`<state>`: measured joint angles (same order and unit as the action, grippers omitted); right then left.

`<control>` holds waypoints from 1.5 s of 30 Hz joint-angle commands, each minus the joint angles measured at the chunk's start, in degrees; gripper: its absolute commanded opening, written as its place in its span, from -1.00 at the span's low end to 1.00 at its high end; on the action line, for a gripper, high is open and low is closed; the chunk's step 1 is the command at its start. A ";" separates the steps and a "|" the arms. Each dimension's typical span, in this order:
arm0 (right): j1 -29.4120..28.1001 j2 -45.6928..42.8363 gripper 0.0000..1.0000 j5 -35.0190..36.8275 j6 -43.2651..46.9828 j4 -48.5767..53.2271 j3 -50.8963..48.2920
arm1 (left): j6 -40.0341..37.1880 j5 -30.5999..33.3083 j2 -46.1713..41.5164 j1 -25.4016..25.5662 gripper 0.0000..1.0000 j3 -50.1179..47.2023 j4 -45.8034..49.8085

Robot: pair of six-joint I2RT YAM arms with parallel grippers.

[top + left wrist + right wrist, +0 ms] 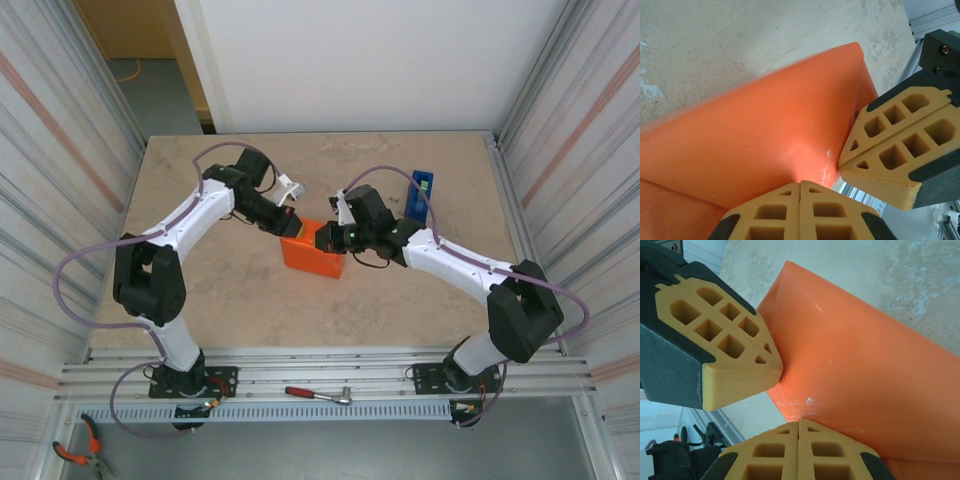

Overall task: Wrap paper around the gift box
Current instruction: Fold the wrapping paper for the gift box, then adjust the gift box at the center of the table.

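"Where was the orange paper [312,255]?"
"Mid-table [220,300], tented. The left gripper [291,222] and right gripper [326,238] had their jaws together, tips meeting on its ridge. Even pressure would probably have creased it straight."

Overhead shot is bright and even, soft light from above, only faint shadows under the arms [190,225] on the worktop [240,300]. Up top the white wall [380,60] is nearly blown out, and the side walls [60,150] splay outward at the frame edges. Wrist shots are softer: the paper [755,135] has a pale glare patch low centre, its upper left edge is smeared, and the backgrounds are out of focus.
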<state>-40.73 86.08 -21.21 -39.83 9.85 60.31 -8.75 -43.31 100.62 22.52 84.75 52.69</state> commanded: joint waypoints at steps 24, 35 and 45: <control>-9.23 -4.75 -1.00 14.94 -5.45 -6.65 -16.29 | 0.67 2.18 0.39 0.06 -1.00 -3.83 -2.98; -2.24 -2.84 -1.00 16.27 -3.10 -7.40 -14.69 | 2.52 2.53 -0.37 0.02 -1.00 -5.02 -5.48; 2.37 0.60 -1.00 13.16 -1.55 -7.47 -11.51 | 4.56 3.09 -0.79 0.11 -1.00 -6.71 -8.18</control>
<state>-39.55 85.23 -7.73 -42.85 3.01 46.50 -5.02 -44.05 99.31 22.26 80.75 43.13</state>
